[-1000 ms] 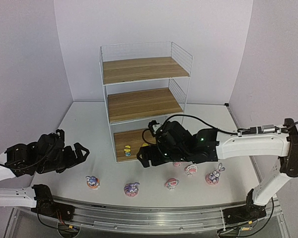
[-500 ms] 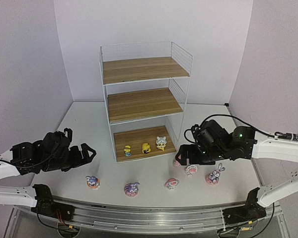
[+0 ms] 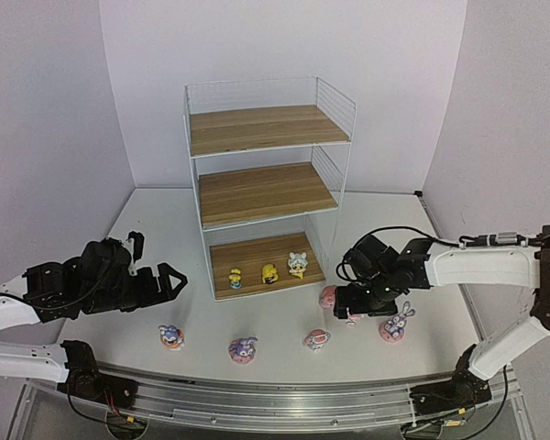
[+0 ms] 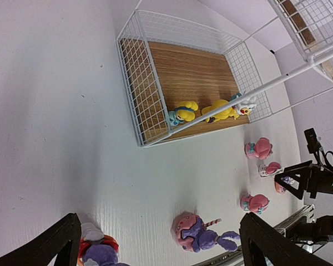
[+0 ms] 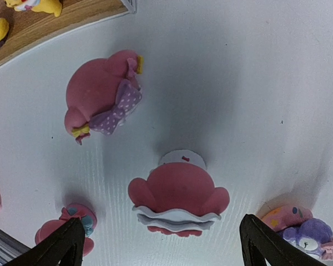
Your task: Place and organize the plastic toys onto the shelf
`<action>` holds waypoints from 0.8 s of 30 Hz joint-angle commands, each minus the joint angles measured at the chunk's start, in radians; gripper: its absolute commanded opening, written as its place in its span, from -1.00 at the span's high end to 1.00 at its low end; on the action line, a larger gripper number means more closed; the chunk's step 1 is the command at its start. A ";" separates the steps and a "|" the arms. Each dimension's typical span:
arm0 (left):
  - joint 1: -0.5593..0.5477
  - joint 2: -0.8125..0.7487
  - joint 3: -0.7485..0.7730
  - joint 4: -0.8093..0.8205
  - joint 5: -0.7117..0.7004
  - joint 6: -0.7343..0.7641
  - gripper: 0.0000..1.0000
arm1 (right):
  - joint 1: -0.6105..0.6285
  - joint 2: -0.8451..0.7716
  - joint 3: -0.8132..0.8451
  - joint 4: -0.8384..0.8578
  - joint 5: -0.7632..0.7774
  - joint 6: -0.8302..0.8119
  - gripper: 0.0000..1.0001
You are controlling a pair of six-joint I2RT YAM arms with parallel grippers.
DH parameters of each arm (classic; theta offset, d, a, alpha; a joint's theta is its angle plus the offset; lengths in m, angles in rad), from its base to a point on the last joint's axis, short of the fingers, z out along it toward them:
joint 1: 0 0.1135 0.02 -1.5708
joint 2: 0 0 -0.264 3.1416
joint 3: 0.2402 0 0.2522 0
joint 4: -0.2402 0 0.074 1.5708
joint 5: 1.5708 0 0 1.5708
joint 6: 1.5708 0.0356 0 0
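Both my grippers hang open over the worktop (image 3: 156, 220).
My left gripper (image 3: 158, 260) is spread wide near a purple bunny (image 3: 170, 336); three yellow toys (image 3: 268, 272) stand on the shelf's (image 3: 257, 128) bottom board; my right gripper (image 3: 353, 310) gapes around a pink toy (image 5: 177, 199).

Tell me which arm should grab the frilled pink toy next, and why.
Right. The right hand hangs open directly over that pink toy, centred in its wrist view; the left hand is far across the table.
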 commanded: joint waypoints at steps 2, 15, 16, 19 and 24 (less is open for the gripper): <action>-0.002 0.006 0.010 0.033 0.020 0.031 -0.99 | -0.018 0.064 0.004 0.080 -0.057 -0.064 -0.84; -0.002 0.013 0.013 0.037 0.032 0.032 -0.99 | -0.052 0.127 -0.023 0.127 0.021 -0.036 -0.66; -0.002 0.015 0.014 0.037 0.032 0.033 -0.99 | -0.052 0.130 -0.022 0.134 0.020 -0.038 -0.63; -0.001 0.021 0.018 0.036 0.033 0.035 -0.99 | -0.052 0.135 -0.021 0.147 0.012 -0.038 -0.42; -0.002 0.015 0.020 0.032 0.034 0.040 -0.99 | -0.052 0.118 -0.034 0.148 -0.001 -0.024 0.06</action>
